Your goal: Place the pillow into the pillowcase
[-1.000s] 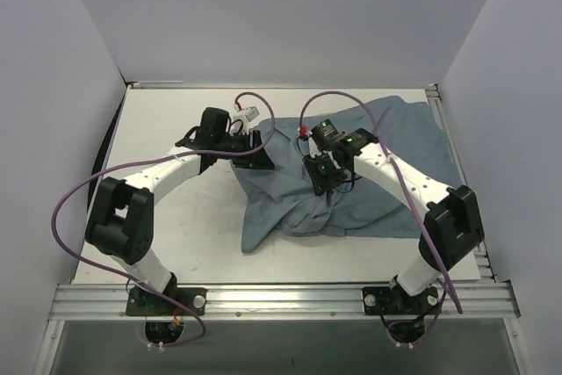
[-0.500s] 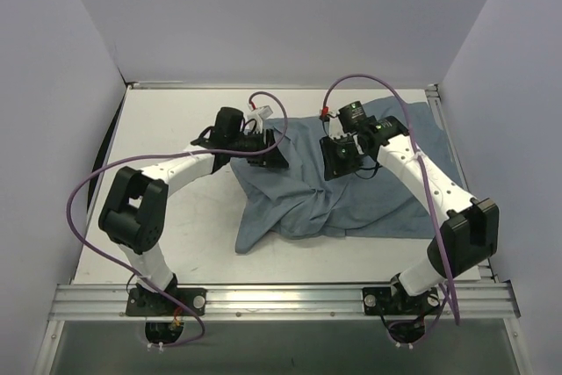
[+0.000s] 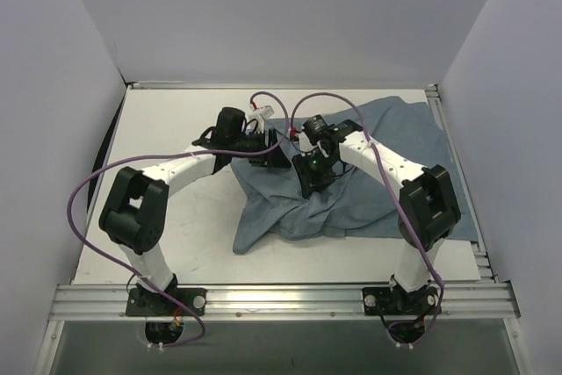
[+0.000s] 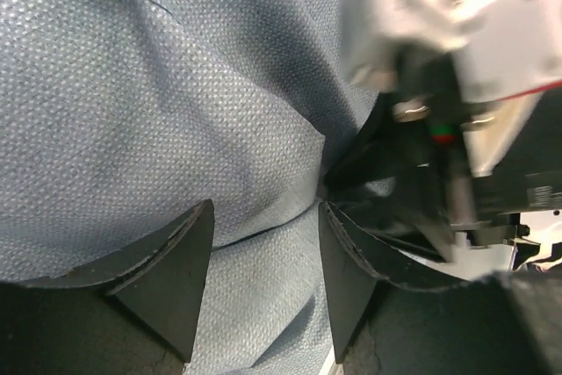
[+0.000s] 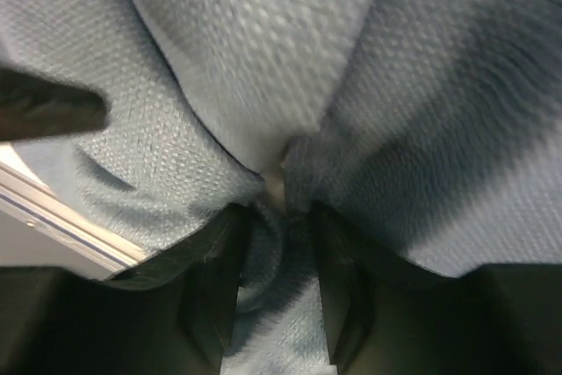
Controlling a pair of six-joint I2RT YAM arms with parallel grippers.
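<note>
Pale walls close in a white bench (image 3: 167, 129). From above, the case (image 3: 395, 147) lies rumpled from the far right corner down toward the near edge. I can see no pillow anywhere (it may be under or inside the cloth). My left gripper (image 3: 274, 152) sits at the case's left edge, and my right gripper (image 3: 309, 177) is just beside it, on the cloth.

In the left wrist view, my left fingers (image 4: 167, 278) stand apart with a fold of case (image 4: 158, 103) running between them, not pinched. The right gripper (image 4: 439, 129) looms close.

In the right wrist view, the right gripper (image 5: 277, 252) is closing on a bunch of case (image 5: 255, 41), and puckers run between the fingers.

I judge I'm hunting for the opening. I should close the left on a single layer only, then draw both hands apart gently so the mouth gapes and doesn't twist.
</note>
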